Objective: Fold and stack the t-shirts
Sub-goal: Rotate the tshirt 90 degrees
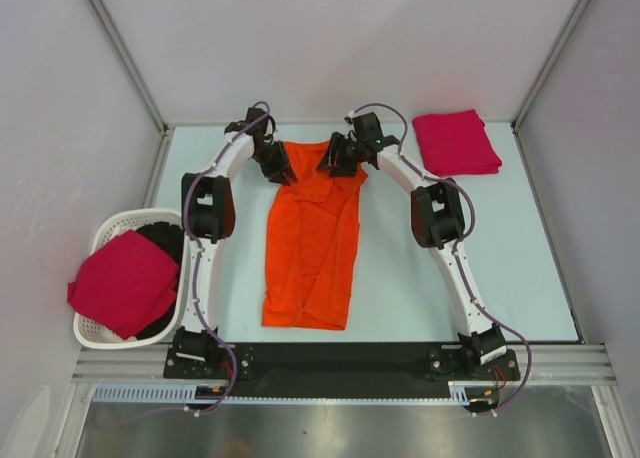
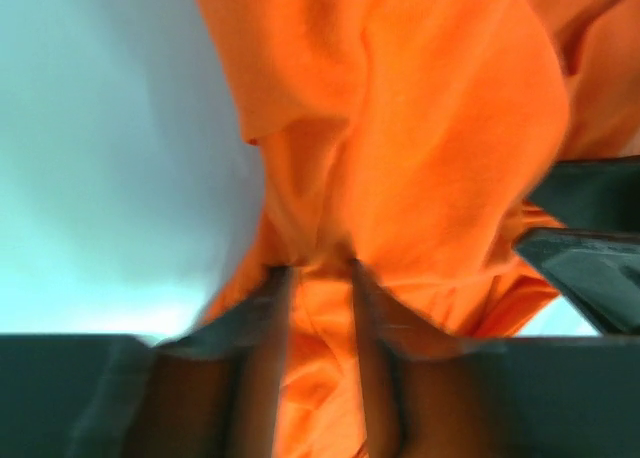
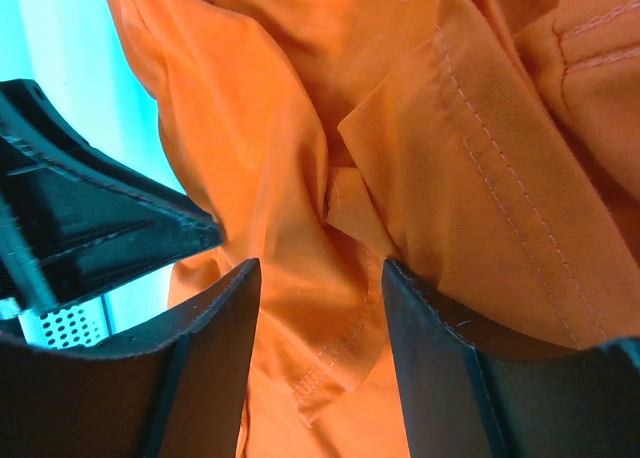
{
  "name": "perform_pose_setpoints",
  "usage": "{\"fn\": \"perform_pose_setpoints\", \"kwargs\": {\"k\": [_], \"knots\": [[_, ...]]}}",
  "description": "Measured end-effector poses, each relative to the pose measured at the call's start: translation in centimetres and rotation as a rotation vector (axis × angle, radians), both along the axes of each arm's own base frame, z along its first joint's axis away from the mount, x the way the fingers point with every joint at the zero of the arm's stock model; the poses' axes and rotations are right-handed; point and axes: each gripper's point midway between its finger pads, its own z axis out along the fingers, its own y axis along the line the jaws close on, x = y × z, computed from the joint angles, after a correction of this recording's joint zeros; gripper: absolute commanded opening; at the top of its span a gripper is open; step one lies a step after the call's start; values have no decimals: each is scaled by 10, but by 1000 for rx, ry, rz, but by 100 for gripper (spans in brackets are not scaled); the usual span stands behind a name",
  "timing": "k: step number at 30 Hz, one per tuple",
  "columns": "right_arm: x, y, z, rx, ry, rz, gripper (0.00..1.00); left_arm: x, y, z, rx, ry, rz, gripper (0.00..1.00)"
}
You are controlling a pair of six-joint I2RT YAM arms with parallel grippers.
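Gripping the orange shirt (image 1: 312, 248) at its far end
The left tool (image 1: 280, 170) holds bunched cloth, fingers nearly closed; the right tool is still half open at the cloth; the rest lies flat at the counter (image 1: 500, 268) middle.

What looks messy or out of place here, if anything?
On the left, a crimson-pink t-shirt lies unfolded across the rim of the white basket, partly hanging outside. The orange t-shirt lies flat on the table but is bunched and wrinkled at its far end.
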Motion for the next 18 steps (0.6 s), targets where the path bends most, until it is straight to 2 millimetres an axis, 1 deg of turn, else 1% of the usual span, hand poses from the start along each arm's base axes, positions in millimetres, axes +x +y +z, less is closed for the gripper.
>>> {"fn": "perform_pose_setpoints", "kwargs": {"k": [1, 2, 3, 12, 18], "knots": [[-1, 0, 0, 1, 2, 1, 57, -1, -1, -2, 9, 2, -5, 5], [-1, 0, -1, 2, 3, 3, 57, -2, -2, -4, 16, 8, -6, 0], [-2, -1, -1, 3, 4, 4, 57, -3, -2, -8, 25, 10, -16, 0], [-9, -9, 1, -1, 26, 5, 56, -1, -2, -6, 33, 11, -12, 0], [-12, -10, -1, 3, 37, 9, 56, 4, 12, -4, 39, 7, 16, 0]]}}
